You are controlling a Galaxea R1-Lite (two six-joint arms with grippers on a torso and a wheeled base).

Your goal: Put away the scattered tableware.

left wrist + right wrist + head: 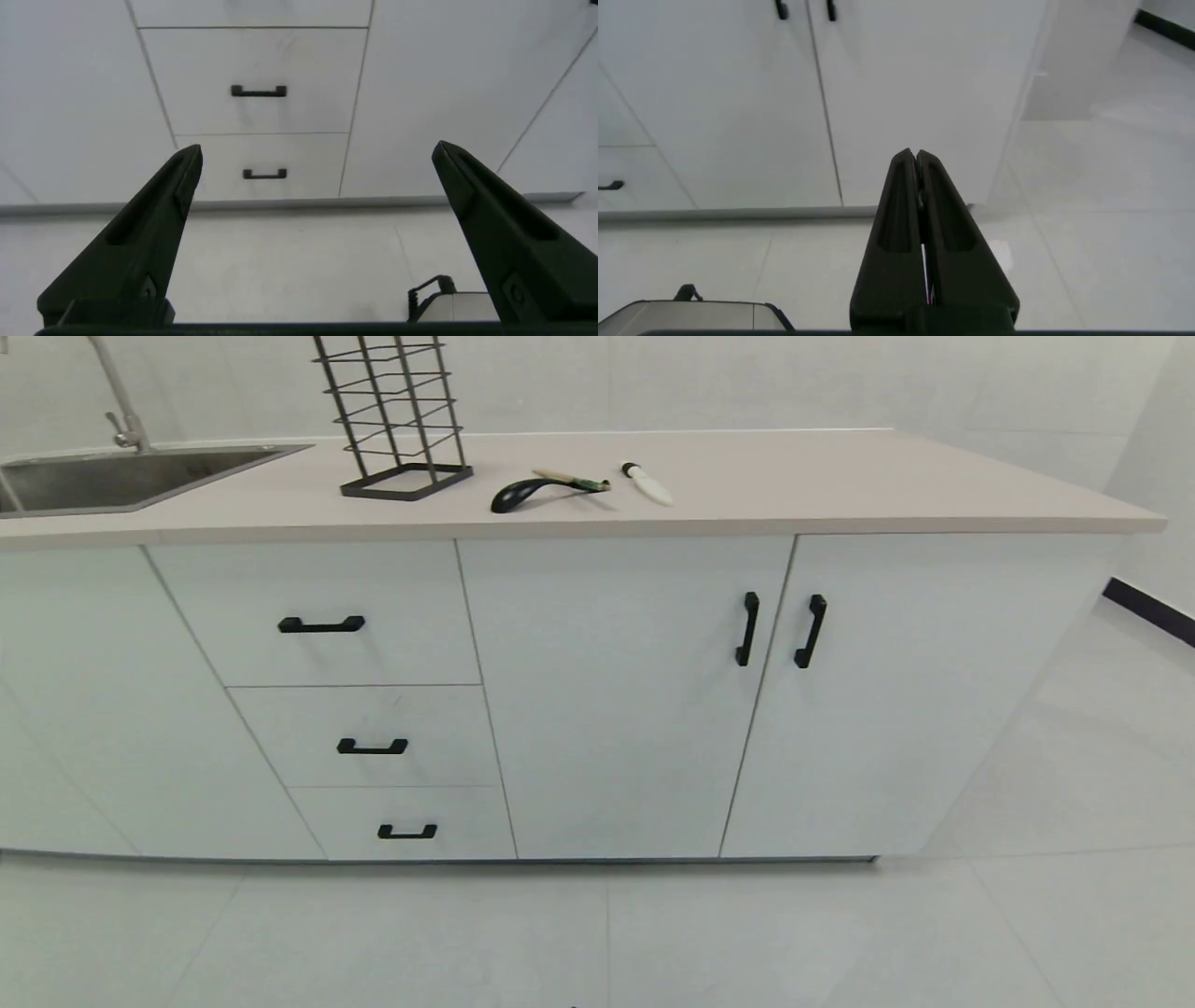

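On the countertop [794, 476] lie a black spoon [523, 493] with a pale wooden handle and, just to its right, a white knife [646, 483] with a black collar. A tall black wire rack [397, 415] stands left of them. My left gripper [318, 159] hangs low in front of the drawers, fingers wide open with nothing between them. My right gripper [916, 161] hangs low before the cabinet doors, its two fingers pressed together on nothing.
A steel sink [112, 476] with a tap sits at the counter's far left. Below are three drawers [322, 624] with black handles and two cabinet doors [747, 628]. Open tiled floor [597, 933] stretches in front of the cabinet.
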